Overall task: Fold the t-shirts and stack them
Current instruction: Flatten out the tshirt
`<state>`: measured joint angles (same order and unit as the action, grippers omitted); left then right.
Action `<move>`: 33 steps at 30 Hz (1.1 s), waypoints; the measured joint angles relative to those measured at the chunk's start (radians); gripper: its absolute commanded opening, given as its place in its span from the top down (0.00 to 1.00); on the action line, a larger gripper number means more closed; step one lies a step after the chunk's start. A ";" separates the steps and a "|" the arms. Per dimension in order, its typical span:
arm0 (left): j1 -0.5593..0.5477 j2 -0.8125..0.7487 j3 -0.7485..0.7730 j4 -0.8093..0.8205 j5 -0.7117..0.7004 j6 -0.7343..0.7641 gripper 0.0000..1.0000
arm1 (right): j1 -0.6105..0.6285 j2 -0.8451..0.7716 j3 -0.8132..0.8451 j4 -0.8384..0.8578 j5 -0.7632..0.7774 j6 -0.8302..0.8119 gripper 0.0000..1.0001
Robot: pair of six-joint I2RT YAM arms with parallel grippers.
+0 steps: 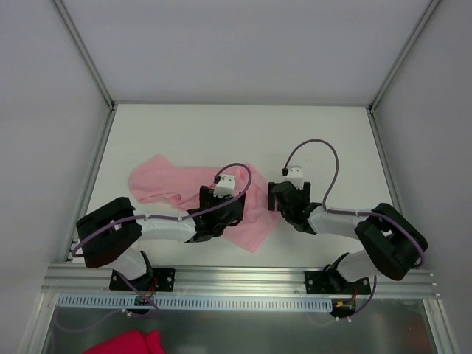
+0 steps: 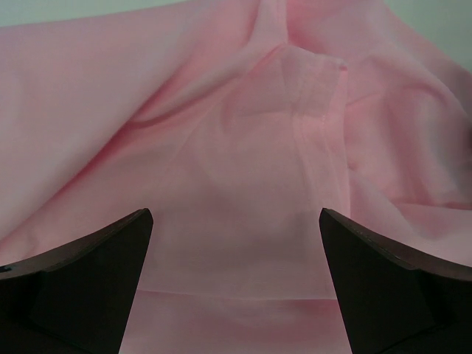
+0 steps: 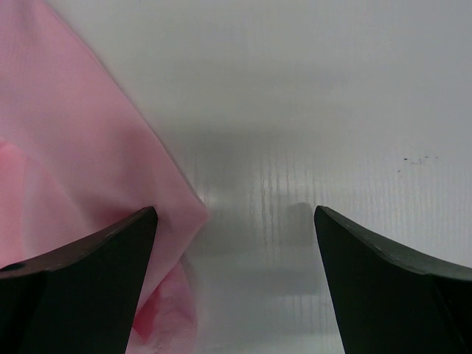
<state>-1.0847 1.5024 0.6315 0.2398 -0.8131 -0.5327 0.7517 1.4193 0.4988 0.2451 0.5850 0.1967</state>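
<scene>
on the white table (image 1: 332, 140), the pink t-shirt (image 1: 158, 183) lies crumpled left of centre, near the arms. the left gripper (image 2: 236, 221) hangs over it, jaws spread wide, gripping nothing; a stitched hem shows between them. the right gripper (image 3: 236, 217) is at the shirt's right edge, mostly over bare table, jaws also spread and empty

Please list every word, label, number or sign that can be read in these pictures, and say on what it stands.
There are none: no text can be read in any view.
The t-shirt is plain, with no print.
The table shows only a few dark specks, not letters.
</scene>
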 measured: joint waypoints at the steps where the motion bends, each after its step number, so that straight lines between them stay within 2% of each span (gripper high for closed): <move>1: 0.000 0.016 -0.001 0.012 0.013 0.002 0.01 | 0.001 0.011 0.000 0.001 0.000 0.000 0.06; 4: -0.014 0.056 0.002 0.068 0.050 0.021 0.01 | 0.004 0.022 0.000 0.008 0.001 0.000 0.06; 12: -0.141 0.108 0.082 0.093 0.048 0.085 0.01 | 0.006 0.022 0.000 0.010 0.001 0.000 0.06; 23: -0.145 0.149 0.100 0.069 -0.023 0.101 0.01 | 0.008 0.021 -0.002 0.011 0.006 0.000 0.06; 30: -0.145 0.166 0.101 0.047 -0.064 0.101 0.13 | 0.010 0.018 -0.019 0.034 0.014 0.001 0.06; 33: -0.145 0.166 0.101 0.044 -0.074 0.099 0.14 | 0.010 0.013 -0.024 0.036 0.016 0.000 0.06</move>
<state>-1.2293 1.6684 0.7326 0.2836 -0.8875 -0.4339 0.7620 1.4322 0.4751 0.2810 0.6006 0.1970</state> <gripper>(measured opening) 0.863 0.938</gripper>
